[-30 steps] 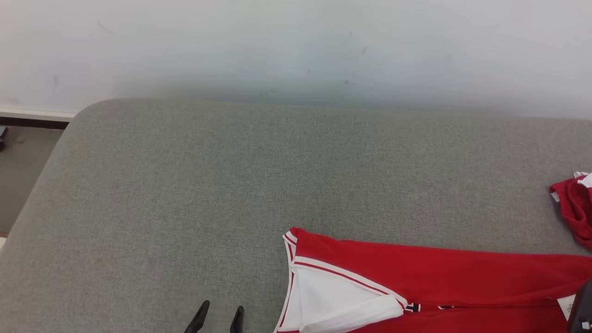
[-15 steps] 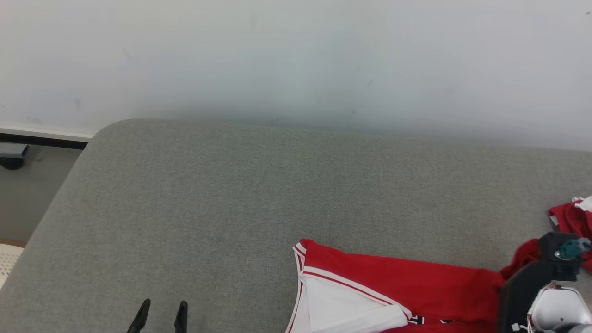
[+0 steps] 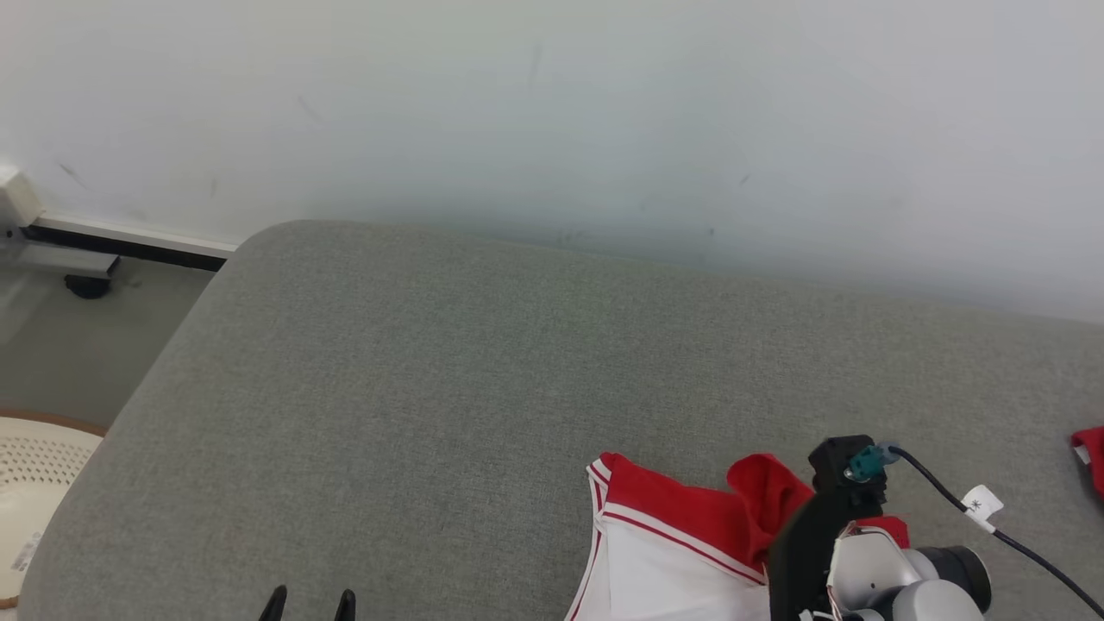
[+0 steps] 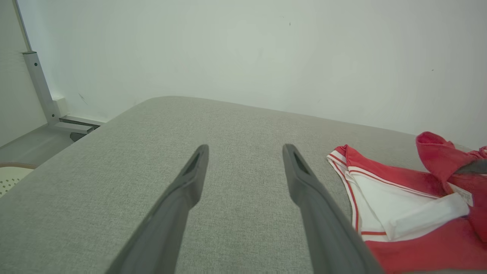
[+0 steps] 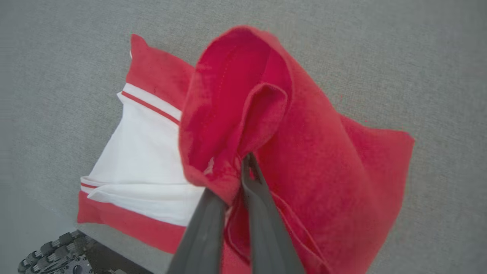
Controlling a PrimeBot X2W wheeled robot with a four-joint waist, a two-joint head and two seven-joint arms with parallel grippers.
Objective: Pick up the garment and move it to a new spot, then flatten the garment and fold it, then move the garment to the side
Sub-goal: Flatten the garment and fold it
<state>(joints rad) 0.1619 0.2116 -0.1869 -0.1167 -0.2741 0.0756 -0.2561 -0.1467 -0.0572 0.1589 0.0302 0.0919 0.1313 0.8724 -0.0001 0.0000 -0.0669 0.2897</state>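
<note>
The garment (image 3: 673, 539) is red with a white panel and striped trim, and it lies on the grey cushion (image 3: 483, 362) at the lower middle of the head view. My right gripper (image 5: 245, 163) is shut on a bunched red edge of the garment (image 5: 304, 152), lifted over the flat white part. Its black and white wrist (image 3: 862, 561) covers part of the cloth. To the left of the garment (image 4: 395, 198), my left gripper (image 4: 245, 152) stands open over bare cushion with nothing between its fingers. Its tips (image 3: 310, 601) peek up at the bottom edge.
A pale wall runs behind the cushion. Left of the cushion's rounded corner are the floor, a grey metal bracket (image 3: 60, 259) and a white perforated round object (image 3: 34, 483). Another bit of red cloth (image 3: 1088, 453) shows at the right edge. A tagged cable (image 3: 983, 500) trails from the right wrist.
The head camera has shifted. My right gripper has come into view, drawing the garment's red edge up and leftward over itself. The left gripper stays open.
</note>
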